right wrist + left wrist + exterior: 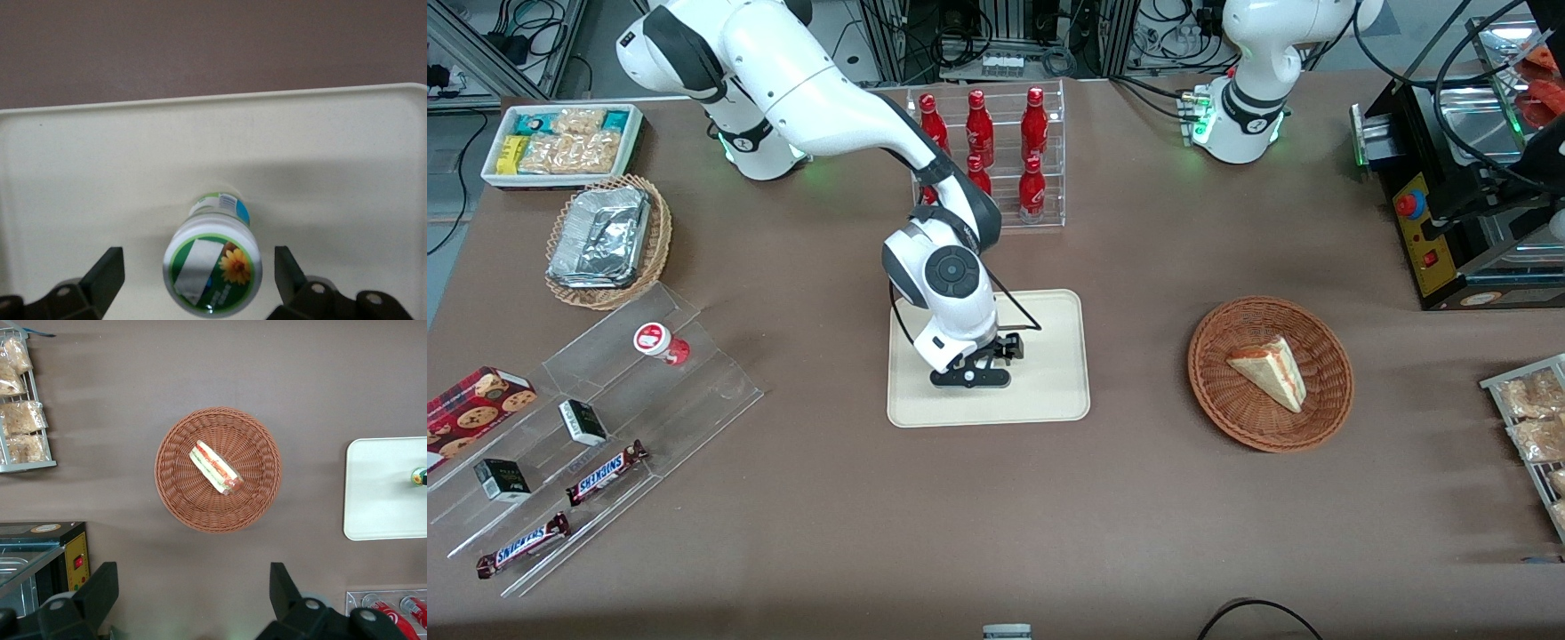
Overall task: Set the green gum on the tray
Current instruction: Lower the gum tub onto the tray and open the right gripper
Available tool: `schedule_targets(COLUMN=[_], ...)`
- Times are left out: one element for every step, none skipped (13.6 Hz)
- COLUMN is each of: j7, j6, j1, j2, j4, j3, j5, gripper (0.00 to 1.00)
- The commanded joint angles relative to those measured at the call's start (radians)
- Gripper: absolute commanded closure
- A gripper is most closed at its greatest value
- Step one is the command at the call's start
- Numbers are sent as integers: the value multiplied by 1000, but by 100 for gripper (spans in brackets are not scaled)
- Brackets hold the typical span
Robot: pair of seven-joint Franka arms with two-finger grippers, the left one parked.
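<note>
The gripper (971, 377) hangs low over the cream-beige tray (1051, 356) at the centre of the front view, its wrist pointing straight down onto the half of the tray nearer the working arm's end of the table. In the right wrist view the claw (200, 267) is spread wide. Its two black fingers (110, 268) stand on either side of the green gum (212, 270) with a clear gap of tray (100, 167) showing between each finger and the bottle, so it grips nothing. The gum stands upright on the tray floor, well inside the raised rim. Its white lid with the green ring and orange flower mark faces the camera, and a strip of green label shows under the lid. In the front view the bottle is hidden beneath the hand. In the left wrist view a sliver of the bottle (419, 477) shows on the tray (380, 493) at the frame's edge. Toward the parked arm's end lies a round wicker basket (1209, 391) holding a sandwich wedge (1267, 369). Near the top of the front view stands a clear rack of red bottles (996, 151). Toward the working arm's end a red-lidded gum bottle (655, 340) stands on a clear stepped stand (720, 382), and two Snickers bars (605, 471) lie on a lower step nearer the camera.
</note>
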Motion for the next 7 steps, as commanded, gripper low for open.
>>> schedule_targets(j7=[-44, -71, -108, -137, -153, -177, -214], j6=[-32, -66, -108, -142, -173, -216, -256], j1=[-8, -10, -11, -24, -43, -56, -73], j2=[-38, -54, -74, -95, -120, -146, -166], j4=[4, 4, 4, 4, 4, 4, 4], j3=[-8, -10, -13, -14, -13, -13, -11], j5=[-7, -7, -7, -5, -5, 1, 6], gripper=[0, 0, 0, 0, 0, 0, 0])
